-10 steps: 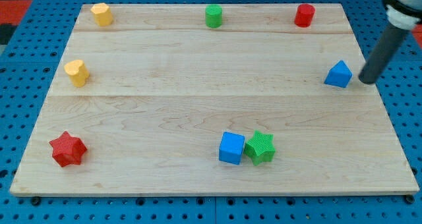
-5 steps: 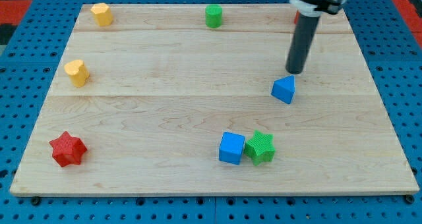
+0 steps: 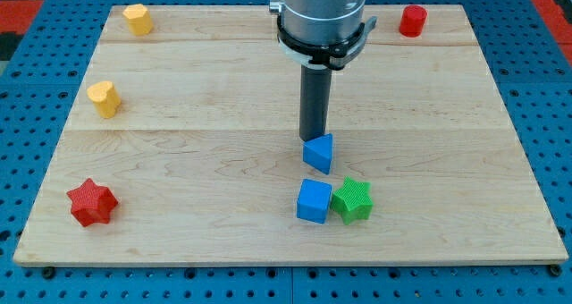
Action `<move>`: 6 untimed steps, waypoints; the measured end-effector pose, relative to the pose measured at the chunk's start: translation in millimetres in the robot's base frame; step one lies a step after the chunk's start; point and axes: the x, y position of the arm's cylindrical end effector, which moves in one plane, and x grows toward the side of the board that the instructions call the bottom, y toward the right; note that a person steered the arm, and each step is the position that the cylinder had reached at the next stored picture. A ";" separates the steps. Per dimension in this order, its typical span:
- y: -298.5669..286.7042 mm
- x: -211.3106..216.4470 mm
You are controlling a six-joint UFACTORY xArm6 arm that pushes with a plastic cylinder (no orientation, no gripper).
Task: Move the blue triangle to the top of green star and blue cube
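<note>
Wooden board (image 3: 223,98), pale, lying on a blue pegboard surface (image 3: 27,36).

Arm: one, ending in a straight dark rod with no pincer, so nothing opens, closes or is held. The tip (image 3: 310,139) sits at the upper edge of the blue triangle (image 3: 319,152), touching it or very nearly so; contact cannot be confirmed. The rod rises towards the view's top into a grey collar.

Blue triangle: centre of the board, slightly towards the view's right, just above the pair below it and apart from both.

Blue cube (image 3: 314,200): directly below the triangle, near the view's bottom.

Green star (image 3: 352,200): immediately to the view's right of the cube, touching it.

Red star (image 3: 91,202): lower left of the board, well apart from everything else.

Yellow block (image 3: 104,98): left side, mid height; shape unclear, rounded.

Second yellow block (image 3: 137,19): upper left corner area; shape also unclear.

Red cylinder (image 3: 412,21): upper right, near the board's top edge.

The arm's collar covers the middle of the board's top edge.
</note>
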 end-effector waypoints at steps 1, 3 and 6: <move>-11.0 -16.4; -80.3 -4.4; 20.2 17.0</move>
